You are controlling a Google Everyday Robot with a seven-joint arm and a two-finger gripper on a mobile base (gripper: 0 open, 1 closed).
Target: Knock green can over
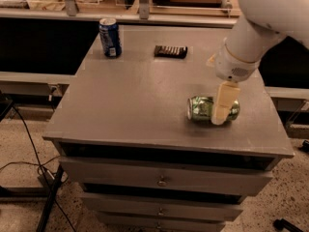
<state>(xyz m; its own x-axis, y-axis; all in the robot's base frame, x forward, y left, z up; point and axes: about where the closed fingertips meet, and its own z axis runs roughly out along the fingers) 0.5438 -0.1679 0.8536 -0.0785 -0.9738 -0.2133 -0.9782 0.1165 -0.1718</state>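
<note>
The green can (202,109) lies on its side on the grey cabinet top (135,100), right of the middle, its silver end facing left. My gripper (223,105) hangs from the white arm (263,18) at the upper right and stands just over the can, its cream finger (224,103) crossing in front of the can's right half.
A blue can (110,37) stands upright at the far left of the top. A dark flat snack bar (170,51) lies at the far middle. Shelving runs behind the cabinet. Drawers (159,178) are below the front edge. Cables lie on the floor at left.
</note>
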